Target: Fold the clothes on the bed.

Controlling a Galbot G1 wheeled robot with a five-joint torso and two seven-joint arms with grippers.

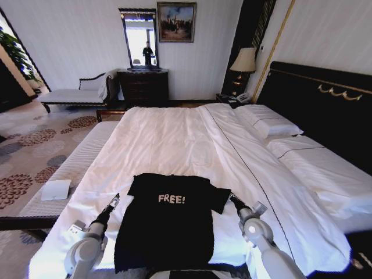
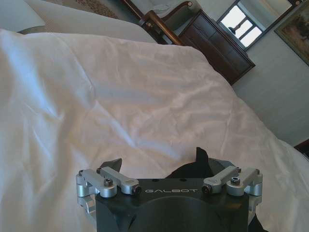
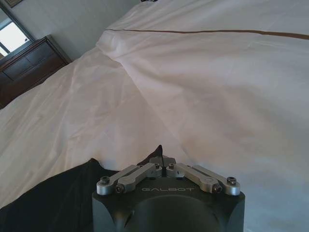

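The black T-shirt point(image 1: 168, 224) lies flat on the near end of the bed point(image 1: 174, 139), chest up with the white "FREE!" lettering readable, its hem toward the robot and its collar toward the far side. It appears spread out rather than folded; the sleeve on the robot's right sticks out to the side, while the left edge looks straighter, perhaps with that sleeve tucked, though I cannot tell for sure. Judging from this, the folding has hardly begun: no clear crease or doubled layer shows, and the side folds and the fold of the length all seem left to do.

The left gripper point(image 1: 114, 200) hovers just beside the shirt's left shoulder, its fingers spread apart and grasping nothing in the left wrist view point(image 2: 159, 159), with a dark corner of cloth between them. The right gripper point(image 1: 232, 198) sits at the outstretched right sleeve; in the right wrist view point(image 3: 161, 157) its fingers are clenched together, and whether a pinch of fabric is caught between them I cannot tell.

Beyond the shirt stretches the white duvet point(image 1: 168, 145), and the pillows point(image 1: 270, 125) lie to the shirt's far right by the black headboard point(image 1: 325, 110).
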